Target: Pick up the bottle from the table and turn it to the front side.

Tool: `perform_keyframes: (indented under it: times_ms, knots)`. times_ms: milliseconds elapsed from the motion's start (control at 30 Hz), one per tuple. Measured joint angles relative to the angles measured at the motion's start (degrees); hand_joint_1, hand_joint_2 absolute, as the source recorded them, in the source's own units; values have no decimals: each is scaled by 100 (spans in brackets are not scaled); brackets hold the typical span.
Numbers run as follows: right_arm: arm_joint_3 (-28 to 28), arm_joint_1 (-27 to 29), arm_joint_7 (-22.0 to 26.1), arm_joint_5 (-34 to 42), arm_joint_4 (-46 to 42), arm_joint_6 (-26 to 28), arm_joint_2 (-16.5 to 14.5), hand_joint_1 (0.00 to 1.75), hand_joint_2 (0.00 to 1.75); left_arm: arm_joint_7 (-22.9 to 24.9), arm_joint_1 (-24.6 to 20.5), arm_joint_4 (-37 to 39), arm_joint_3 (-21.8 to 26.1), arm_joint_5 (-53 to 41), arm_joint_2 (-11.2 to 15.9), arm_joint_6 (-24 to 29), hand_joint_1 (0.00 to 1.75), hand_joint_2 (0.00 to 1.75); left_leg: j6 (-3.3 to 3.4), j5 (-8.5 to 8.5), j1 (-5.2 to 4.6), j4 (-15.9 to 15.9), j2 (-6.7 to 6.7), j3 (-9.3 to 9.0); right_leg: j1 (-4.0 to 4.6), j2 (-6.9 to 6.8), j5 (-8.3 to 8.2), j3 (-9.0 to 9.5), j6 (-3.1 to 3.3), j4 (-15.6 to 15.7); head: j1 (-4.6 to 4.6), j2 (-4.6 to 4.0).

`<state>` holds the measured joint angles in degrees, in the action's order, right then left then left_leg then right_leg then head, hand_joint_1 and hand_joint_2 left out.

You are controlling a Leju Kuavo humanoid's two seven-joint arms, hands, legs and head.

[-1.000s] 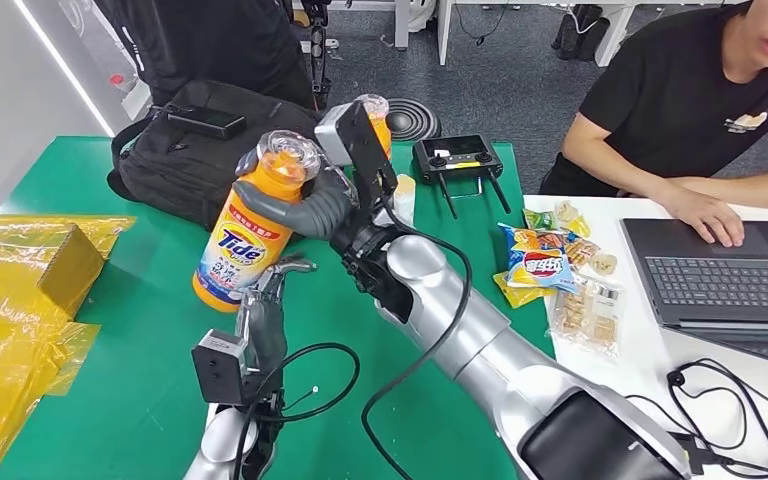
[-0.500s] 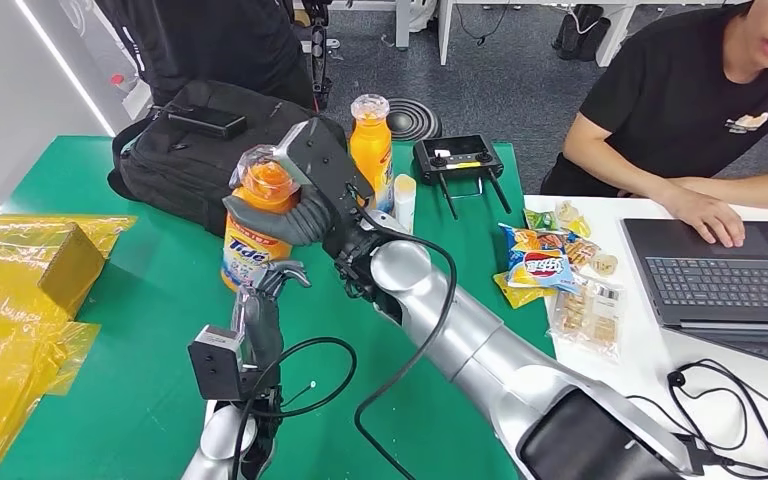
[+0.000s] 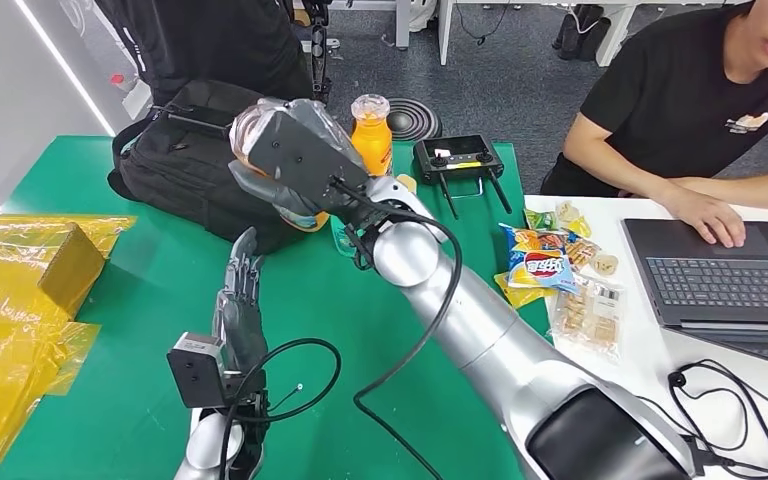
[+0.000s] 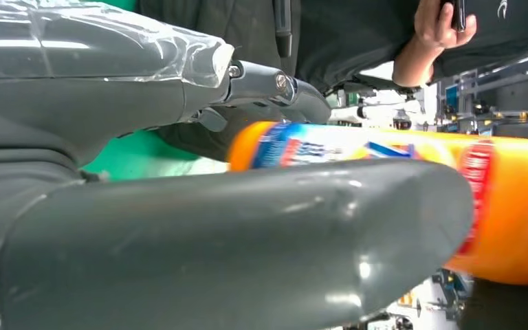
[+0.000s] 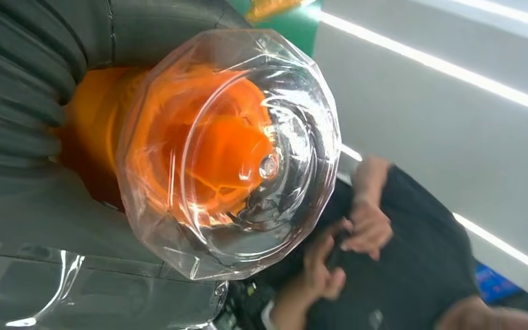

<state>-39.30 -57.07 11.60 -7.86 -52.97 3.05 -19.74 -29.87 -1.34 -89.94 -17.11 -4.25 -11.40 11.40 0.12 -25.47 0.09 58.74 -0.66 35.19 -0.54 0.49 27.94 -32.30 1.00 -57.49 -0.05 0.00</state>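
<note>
My right hand (image 3: pixel 295 165) grips the orange Tide bottle (image 3: pixel 250 130) and holds it lifted above the green table (image 3: pixel 120 330), in front of the backpack. The hand's plastic-wrapped back hides most of the bottle; the clear cap and a bit of orange body peek out. In the right wrist view the clear cap (image 5: pixel 227 151) faces the camera, with my right hand (image 5: pixel 48 137) wrapped around the orange neck. My left hand (image 3: pixel 240 300) stands lower, fingers stretched out, apart from the bottle. The left wrist view has the labelled bottle (image 4: pixel 385 155) lying sideways beyond my left hand (image 4: pixel 234 247).
A black backpack (image 3: pixel 185 165) lies at the back left. A second orange bottle (image 3: pixel 371 135) and a remote controller (image 3: pixel 457 158) stand behind. Snack packets (image 3: pixel 545 265) and a laptop (image 3: pixel 730 280) are to the right, where a person (image 3: pixel 700 110) sits. Yellow packages (image 3: pixel 30 270) lie left.
My right hand has carried the bottle up and toward the back, turning it so the hand's back now covers the label. My left hand's fingers have straightened and drawn slightly away.
</note>
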Motion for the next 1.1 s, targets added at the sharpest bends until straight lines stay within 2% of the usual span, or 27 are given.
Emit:
perform_keyframes:
  times_ms: [200,433,833,1100]
  knots:
    - [526,193,-17,-538,-504,-53,1,175,175,-7,129,-33,10,-21,3,-97,0,0,0,0,0,0,0,-1,0,-1,0,1,0,0,-1,0]
    - [881,415,39,-605,-749,-173,2,175,175,-18,194,-51,9,-29,1,-110,0,0,0,0,0,0,0,-1,0,0,-1,0,0,0,0,0]
    - [849,769,125,-193,-784,-294,2,175,175,-57,214,-75,144,-100,-1,220,0,0,0,0,0,-1,-1,0,2,-1,0,1,0,0,-1,0]
    - [500,1020,121,222,-921,-385,0,175,175,-36,206,-227,485,-215,-11,480,0,0,0,0,0,-1,-1,0,1,-2,0,1,0,0,-1,0]
